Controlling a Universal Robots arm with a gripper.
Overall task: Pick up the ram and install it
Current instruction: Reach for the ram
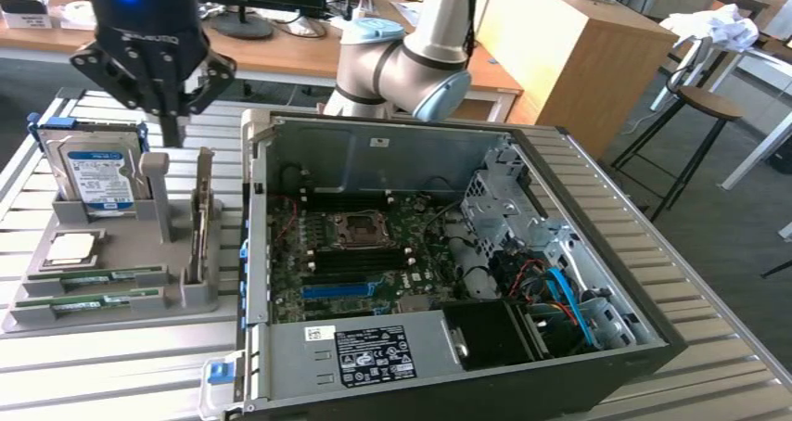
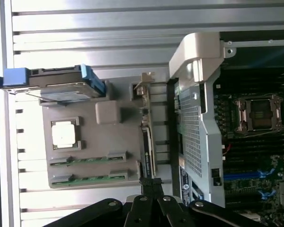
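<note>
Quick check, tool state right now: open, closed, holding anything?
Tool: closed, nothing visibly held; it hangs above the gray tray, where the ram lies.

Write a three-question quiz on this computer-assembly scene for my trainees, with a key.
1. True or false: both ram sticks lie in the grey holder, outside the computer case.
2. The pincer holds: A) a ram stick, B) the expansion card, C) nothing.
3. Name the blue-framed part standing upright in the holder.

Key: 1 true; 2 C, it is shut and empty above the holder; 3 the hard drive.
</note>
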